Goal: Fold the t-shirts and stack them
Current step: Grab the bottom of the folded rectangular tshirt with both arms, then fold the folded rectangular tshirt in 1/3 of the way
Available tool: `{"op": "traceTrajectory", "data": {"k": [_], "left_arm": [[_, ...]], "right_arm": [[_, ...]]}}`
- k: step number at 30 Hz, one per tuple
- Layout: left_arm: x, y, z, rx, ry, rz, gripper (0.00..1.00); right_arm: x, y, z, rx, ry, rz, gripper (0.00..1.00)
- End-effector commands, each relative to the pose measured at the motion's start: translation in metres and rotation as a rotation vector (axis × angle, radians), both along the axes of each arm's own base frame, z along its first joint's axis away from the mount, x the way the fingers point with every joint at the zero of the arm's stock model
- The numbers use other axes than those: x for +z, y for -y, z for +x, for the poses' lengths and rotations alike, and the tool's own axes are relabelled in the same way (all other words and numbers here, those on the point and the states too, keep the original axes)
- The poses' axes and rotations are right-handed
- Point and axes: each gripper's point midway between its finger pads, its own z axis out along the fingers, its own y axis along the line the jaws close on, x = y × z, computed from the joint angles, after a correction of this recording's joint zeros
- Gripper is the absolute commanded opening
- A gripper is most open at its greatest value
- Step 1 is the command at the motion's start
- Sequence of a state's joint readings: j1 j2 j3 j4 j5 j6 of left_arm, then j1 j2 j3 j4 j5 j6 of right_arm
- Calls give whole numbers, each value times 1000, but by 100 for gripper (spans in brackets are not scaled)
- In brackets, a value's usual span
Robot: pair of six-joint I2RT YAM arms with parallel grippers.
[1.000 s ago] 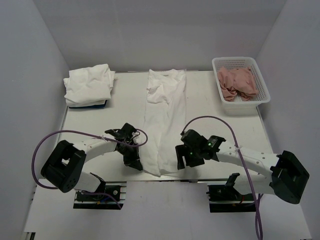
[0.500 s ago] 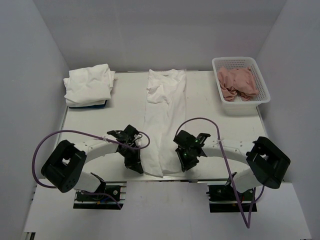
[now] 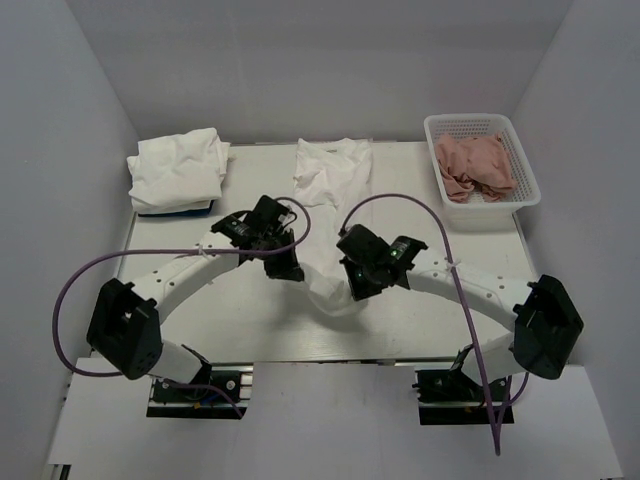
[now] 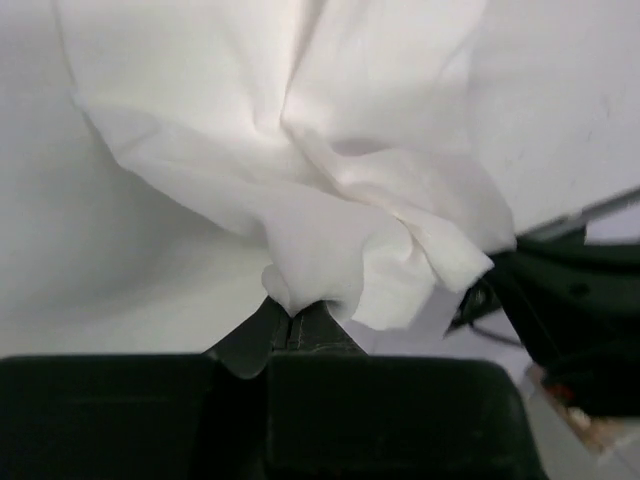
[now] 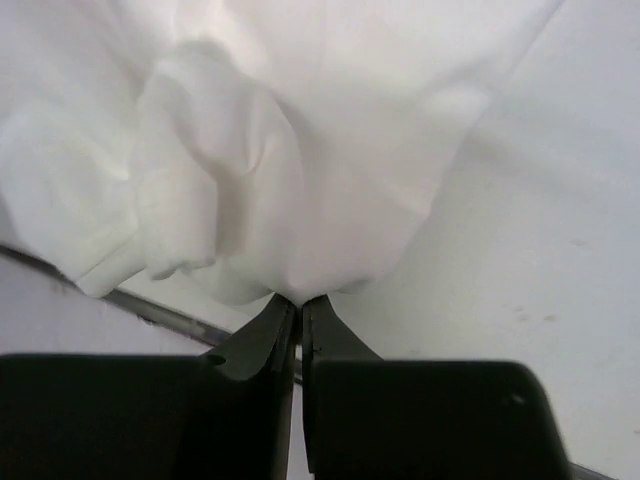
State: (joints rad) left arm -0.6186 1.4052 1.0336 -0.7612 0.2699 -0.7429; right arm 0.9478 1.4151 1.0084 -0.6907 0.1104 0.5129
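Observation:
A long white t-shirt lies down the middle of the table, collar end at the back. Its near end hangs bunched between the two grippers. My left gripper is shut on the hem's left corner, and the cloth puffs out just past its tips. At the right corner my right gripper is shut too, the white fabric pinched at its tips. A folded white t-shirt bundle rests at the back left.
A white mesh basket at the back right holds crumpled pink cloth. Something dark blue shows under the folded bundle. White walls close in the table on three sides. The right arm's purple cable loops over the table.
The right gripper closed on the shirt's near right corner. Both grippers then moved from the near edge toward the table's middle, carrying the hem up and back so the lower half bunches.

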Motion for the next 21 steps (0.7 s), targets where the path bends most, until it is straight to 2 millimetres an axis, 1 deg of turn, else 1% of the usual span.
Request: {"op": "traceTrajectory", "data": {"k": [1, 2, 3, 4, 5, 6, 7, 8, 9, 10, 11, 12, 13, 14, 15, 16, 17, 18, 19, 20, 21], "left_arm": [[5, -8, 49, 114, 116, 103, 0], [18, -6, 66, 141, 155, 97, 0], [14, -5, 78, 158, 169, 123, 0], [26, -3, 95, 181, 209, 104, 0], [30, -3, 106, 199, 223, 95, 0], [36, 6, 121, 191, 259, 76, 0], [38, -1, 134, 211, 273, 88, 0], [41, 4, 142, 213, 285, 79, 0], [43, 0, 153, 229, 301, 90, 0], [46, 0, 167, 236, 313, 89, 0], [49, 4, 174, 227, 332, 85, 0], [57, 4, 187, 235, 360, 73, 0], [58, 4, 195, 233, 369, 65, 0], [47, 9, 200, 223, 346, 68, 0], [54, 9, 212, 226, 369, 63, 0], [50, 10, 215, 217, 363, 74, 0], [48, 11, 219, 214, 350, 60, 0], [40, 12, 228, 207, 340, 64, 0], [34, 12, 229, 205, 326, 73, 0], [33, 11, 232, 206, 319, 65, 0], [28, 11, 233, 205, 311, 69, 0]], "right_arm": [[24, 20, 46, -114, 141, -125, 3], [30, 19, 57, -136, 161, -137, 3], [31, 27, 72, -177, 203, -179, 2], [38, 26, 86, -196, 225, -174, 2], [49, 22, 99, -206, 257, -154, 2], [57, 21, 115, -233, 283, -144, 2], [55, 22, 126, -239, 288, -152, 2], [72, 19, 142, -255, 320, -121, 2], [65, 18, 150, -245, 312, -149, 0], [65, 27, 160, -272, 314, -162, 0], [75, 23, 170, -278, 339, -147, 0], [69, 24, 178, -286, 335, -157, 0], [66, 29, 188, -308, 329, -153, 0], [71, 26, 194, -308, 335, -132, 0], [69, 25, 201, -311, 341, -123, 0], [65, 24, 206, -312, 325, -103, 0], [64, 24, 213, -309, 327, -102, 0], [64, 22, 218, -301, 330, -83, 0], [63, 18, 223, -286, 330, -69, 0], [56, 18, 226, -282, 316, -76, 0], [59, 14, 233, -254, 332, -54, 0]]}}
